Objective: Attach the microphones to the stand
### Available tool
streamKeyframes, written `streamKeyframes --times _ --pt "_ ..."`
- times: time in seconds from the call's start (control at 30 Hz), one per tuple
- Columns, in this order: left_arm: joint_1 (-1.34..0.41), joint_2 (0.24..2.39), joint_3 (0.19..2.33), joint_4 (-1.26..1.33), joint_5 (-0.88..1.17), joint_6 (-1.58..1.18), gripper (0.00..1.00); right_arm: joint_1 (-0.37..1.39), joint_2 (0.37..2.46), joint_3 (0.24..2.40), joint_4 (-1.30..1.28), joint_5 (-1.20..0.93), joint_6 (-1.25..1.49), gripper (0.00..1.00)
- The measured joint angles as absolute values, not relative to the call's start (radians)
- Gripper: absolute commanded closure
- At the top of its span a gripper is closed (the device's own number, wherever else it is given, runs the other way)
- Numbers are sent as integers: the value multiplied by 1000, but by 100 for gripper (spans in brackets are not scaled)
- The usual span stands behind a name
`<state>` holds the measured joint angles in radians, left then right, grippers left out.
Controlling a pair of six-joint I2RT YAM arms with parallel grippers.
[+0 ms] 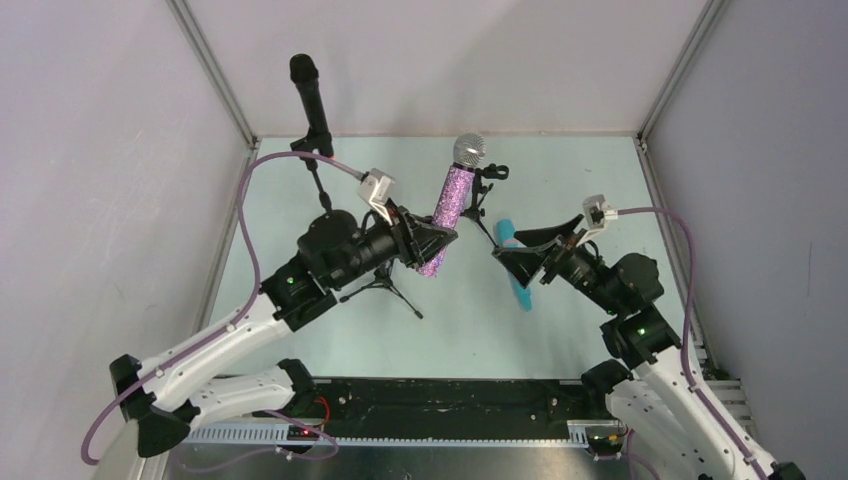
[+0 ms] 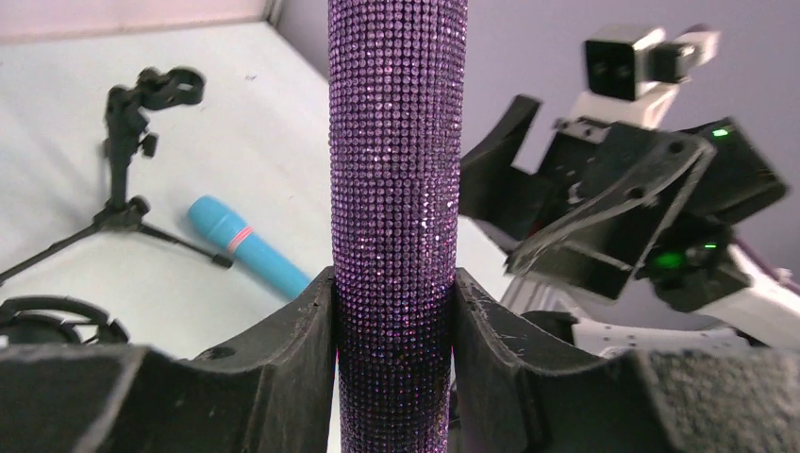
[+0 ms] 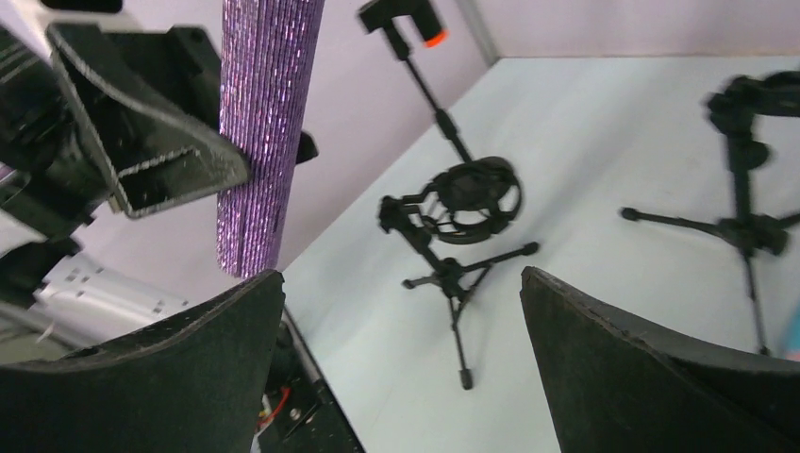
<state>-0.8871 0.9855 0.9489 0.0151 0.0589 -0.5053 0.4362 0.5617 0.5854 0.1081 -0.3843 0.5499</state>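
One purple microphone (image 1: pixel 449 206) near upright, head up, left claw (image 1: pixel 428 240) clamped on it, right claw (image 3: pixel 401 278) apart

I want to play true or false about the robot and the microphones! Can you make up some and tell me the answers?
1. The left fingers are squeezing the sparkly purple microphone. True.
2. The light blue microphone is clipped into a stand. False: it lies flat on the table.
3. The black microphone is standing up on a stand. True.
4. The right fingers are holding the light blue microphone. False: they are wide open with nothing between them.
5. The sparkly purple microphone is lying on the table. False: it is held up in the air, silver head on top.
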Motion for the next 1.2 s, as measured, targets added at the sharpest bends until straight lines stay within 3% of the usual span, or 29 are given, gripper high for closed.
streamKeyframes --times 0.3,0.5,0.9,1.13,1.2 --pt "-887 934 943 110 172 -570 100 610 712 642 341 -454 570 0" --pt "-887 936 908 136 238 -595 100 606 758 665 469 -462 669 0" --pt "-887 964 886 164 307 -621 100 580 870 722 562 -483 832 10" --pt "-887 995 879 172 333 -633 100 582 930 723 642 -497 902 21" --pt "-887 997 879 172 338 -636 100 586 944 723 662 -505 918 30"
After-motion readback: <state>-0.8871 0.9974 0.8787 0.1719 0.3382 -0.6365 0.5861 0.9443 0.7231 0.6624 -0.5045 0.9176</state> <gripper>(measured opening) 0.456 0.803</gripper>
